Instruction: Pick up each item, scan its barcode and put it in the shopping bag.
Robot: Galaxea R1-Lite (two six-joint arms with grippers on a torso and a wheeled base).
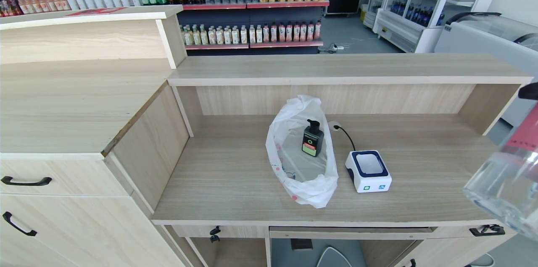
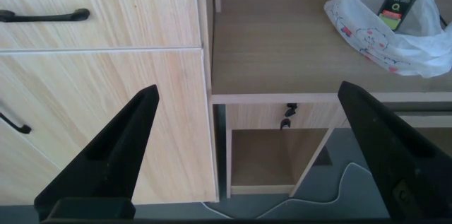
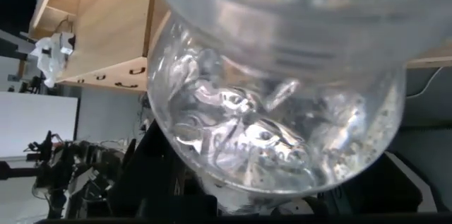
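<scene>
A white shopping bag (image 1: pixel 302 183) lies open on the lower counter (image 1: pixel 235 174), and a black pump bottle (image 1: pixel 312 138) stands upright inside it. Just right of the bag sits a white barcode scanner (image 1: pixel 367 170) with a blue-rimmed window. A clear plastic bottle (image 1: pixel 508 178) with a red label hangs in the air past the counter's right end, with my right gripper (image 3: pixel 282 189) shut on it; the bottle's base (image 3: pixel 275 132) looms close in the right wrist view. My left gripper (image 2: pixel 247 91) is open and empty, raised in front of the left cabinet, well short of the bag (image 2: pixel 417 47).
A taller cabinet (image 1: pixel 63 103) with black drawer handles (image 1: pixel 25 181) stands on the left. A raised ledge (image 1: pixel 344 69) runs along the back of the counter. The scanner's cable (image 1: pixel 346 134) goes back to a hole in the counter top. A key (image 1: pixel 215 230) hangs below the front edge.
</scene>
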